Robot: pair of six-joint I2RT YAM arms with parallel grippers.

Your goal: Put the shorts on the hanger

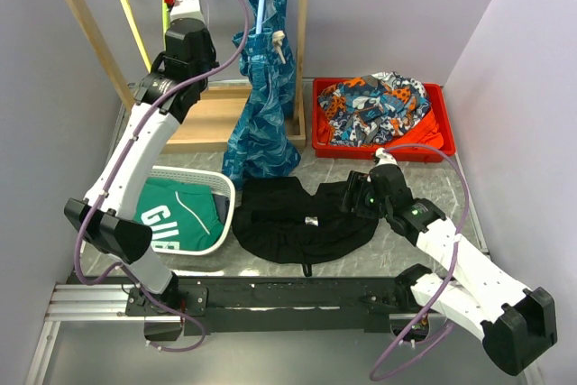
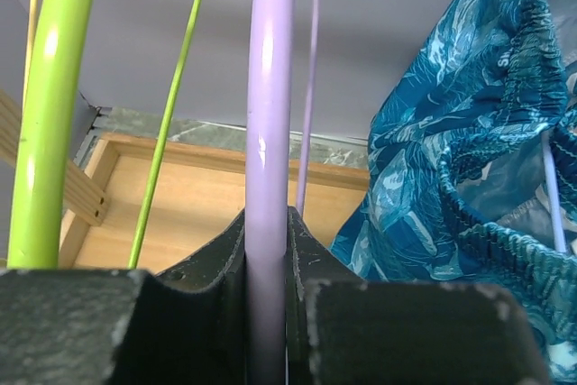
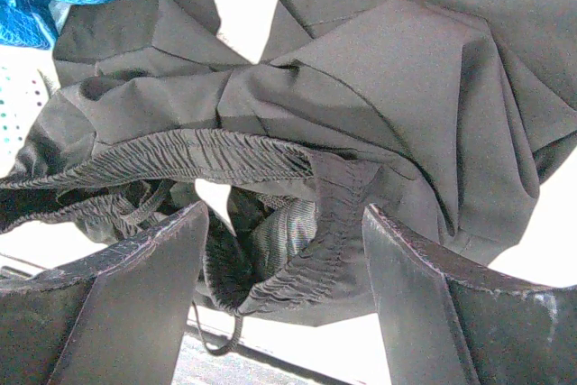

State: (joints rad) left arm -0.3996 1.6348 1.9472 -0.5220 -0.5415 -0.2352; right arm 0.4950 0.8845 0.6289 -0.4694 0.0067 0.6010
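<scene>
Hanger [image 2: 269, 114] clamped in left tool [image 2: 268, 227]; right tool [image 3: 284, 223] spread open, straddling the black shorts [image 3: 424, 87].

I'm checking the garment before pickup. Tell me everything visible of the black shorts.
The shorts are plain black, soft fabric with a gathered elastic waistband, a drawstring and a small pale tag. They lie crumpled on the table, between the white basket and the right claw, whose open fingers straddle the bunched waistband.
</scene>
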